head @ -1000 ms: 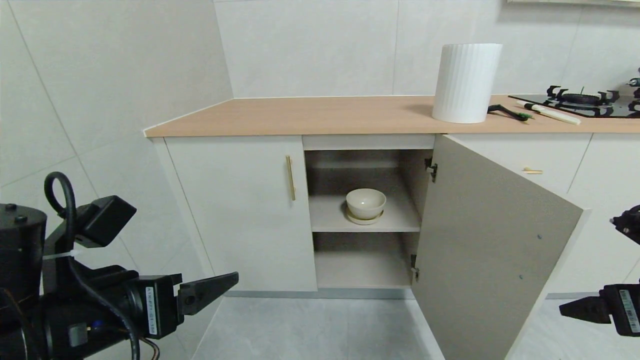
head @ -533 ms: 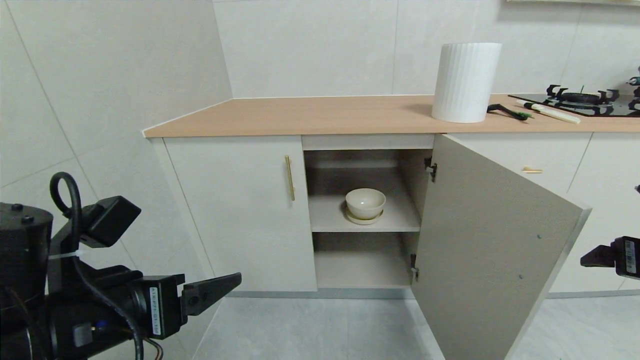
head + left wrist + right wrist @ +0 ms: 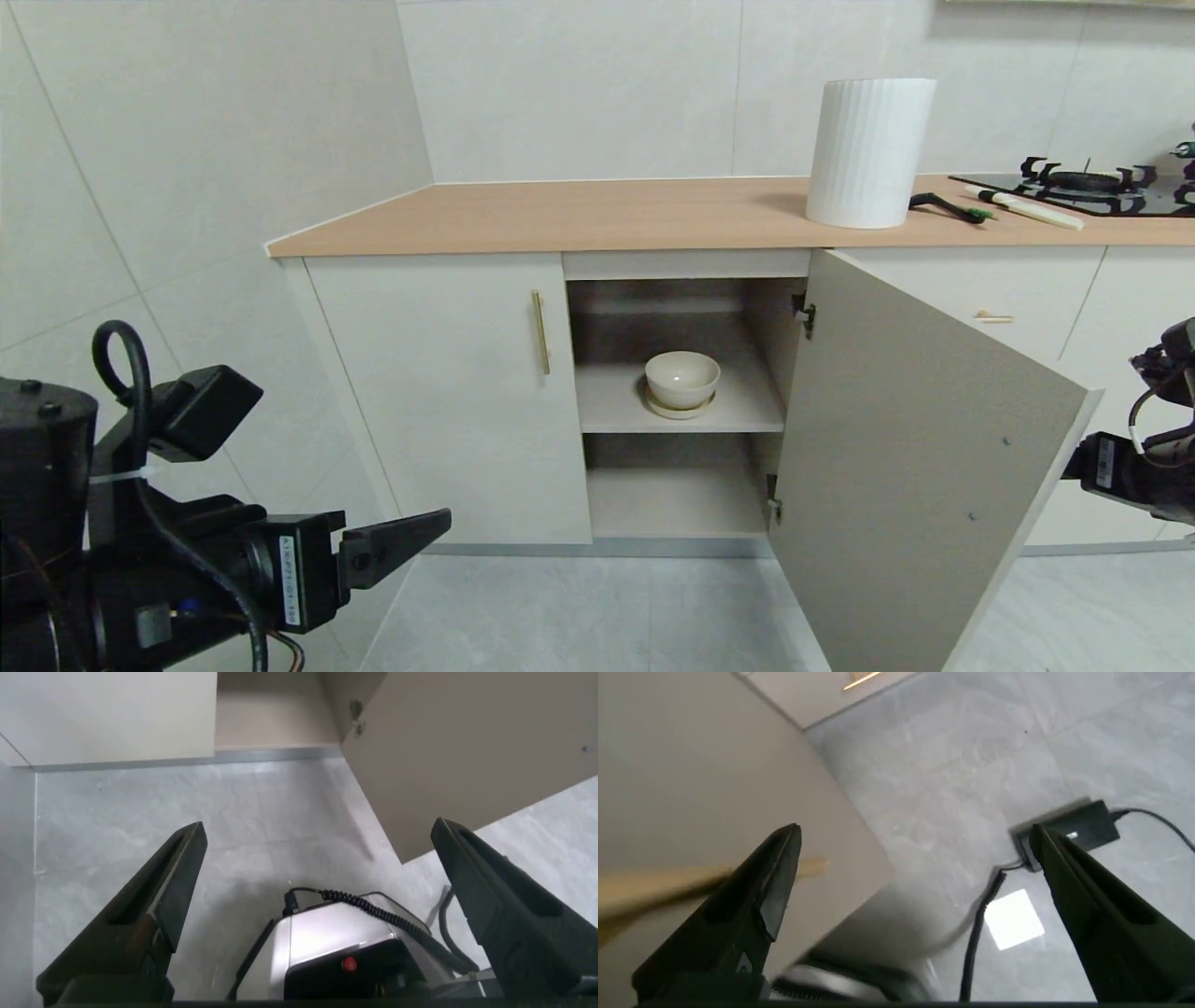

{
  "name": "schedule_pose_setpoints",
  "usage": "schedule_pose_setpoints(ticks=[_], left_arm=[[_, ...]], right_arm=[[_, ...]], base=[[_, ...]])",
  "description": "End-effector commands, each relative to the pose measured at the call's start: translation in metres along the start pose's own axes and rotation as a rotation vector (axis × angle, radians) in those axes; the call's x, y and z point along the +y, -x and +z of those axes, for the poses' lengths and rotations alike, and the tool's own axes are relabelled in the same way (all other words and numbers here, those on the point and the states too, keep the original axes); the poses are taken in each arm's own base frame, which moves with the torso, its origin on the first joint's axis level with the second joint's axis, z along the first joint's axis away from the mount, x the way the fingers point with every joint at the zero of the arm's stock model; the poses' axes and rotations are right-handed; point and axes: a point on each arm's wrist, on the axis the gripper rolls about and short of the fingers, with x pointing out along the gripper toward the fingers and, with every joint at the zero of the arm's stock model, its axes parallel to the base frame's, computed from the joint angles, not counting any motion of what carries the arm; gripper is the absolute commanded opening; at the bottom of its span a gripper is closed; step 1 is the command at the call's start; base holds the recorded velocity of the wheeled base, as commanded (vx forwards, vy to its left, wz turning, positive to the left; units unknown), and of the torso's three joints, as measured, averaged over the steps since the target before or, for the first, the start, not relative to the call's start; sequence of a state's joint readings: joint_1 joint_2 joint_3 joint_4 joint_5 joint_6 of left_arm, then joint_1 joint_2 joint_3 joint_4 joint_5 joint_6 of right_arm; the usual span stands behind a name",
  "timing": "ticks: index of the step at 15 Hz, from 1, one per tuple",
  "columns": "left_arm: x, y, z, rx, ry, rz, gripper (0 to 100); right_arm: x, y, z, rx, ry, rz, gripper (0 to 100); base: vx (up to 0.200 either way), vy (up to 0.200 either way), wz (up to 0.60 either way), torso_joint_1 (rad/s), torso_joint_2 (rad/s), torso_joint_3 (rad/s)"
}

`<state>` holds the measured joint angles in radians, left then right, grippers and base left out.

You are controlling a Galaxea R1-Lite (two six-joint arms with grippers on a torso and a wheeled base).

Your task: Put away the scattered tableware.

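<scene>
The right gripper (image 3: 915,845) is out at the free edge of the open cabinet door (image 3: 915,448), on its outer face. Its fingers are spread wide. One end of the door's brass handle (image 3: 654,891) pokes into the gap between them, but nothing is pinched. I'd guess it sits there so it can take the handle or push the door, which hangs well out into the room.

The left gripper (image 3: 320,831) hangs low over the floor tiles on the robot's left, well apart from the cupboard. It too is spread open and carries nothing. It looks parked out of the way.

Inside the cupboard, a cream bowl (image 3: 682,378) sits upright on a small plate (image 3: 677,409) on the middle shelf (image 3: 747,411). That looks like tableware already stowed. The bowl is far from both grippers, and the door stands between it and the right one.

Up on the wooden countertop (image 3: 579,215), beside a white ribbed canister (image 3: 868,154), lie a black-handled utensil (image 3: 948,207) and a pale-handled one (image 3: 1022,210). Both are near the gas hob (image 3: 1083,187).
</scene>
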<state>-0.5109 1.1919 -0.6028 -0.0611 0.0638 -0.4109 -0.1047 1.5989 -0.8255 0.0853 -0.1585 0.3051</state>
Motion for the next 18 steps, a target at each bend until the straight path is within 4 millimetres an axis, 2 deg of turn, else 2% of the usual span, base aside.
schedule_pose_setpoints(ticks=[1,9,11,14,18], left_arm=[[0.000,0.000,0.000,-0.001,0.000,0.000,100],[-0.001,-0.001,0.002,-0.005,0.001,-0.001,100],[-0.001,-0.002,0.003,-0.006,0.001,-0.002,100],[-0.001,-0.001,0.003,-0.008,0.001,-0.001,100],[-0.002,-0.005,0.004,0.001,0.000,0.004,100]], right_arm=[[0.007,-0.009,-0.007,0.024,0.013,0.016,100],[0.071,-0.003,-0.033,0.046,0.147,0.188,100],[0.106,-0.010,-0.040,0.021,0.216,0.274,100],[0.146,-0.023,-0.044,0.027,0.279,0.332,100],[0.176,-0.041,-0.045,0.049,0.311,0.380,100]], base=[[0.000,0.000,0.00,0.000,0.00,0.000],[0.000,0.000,0.00,0.000,0.00,0.000],[0.000,0.000,0.00,0.000,0.00,0.000],[0.000,0.000,0.00,0.000,0.00,0.000],[0.000,0.000,0.00,0.000,0.00,0.000]])
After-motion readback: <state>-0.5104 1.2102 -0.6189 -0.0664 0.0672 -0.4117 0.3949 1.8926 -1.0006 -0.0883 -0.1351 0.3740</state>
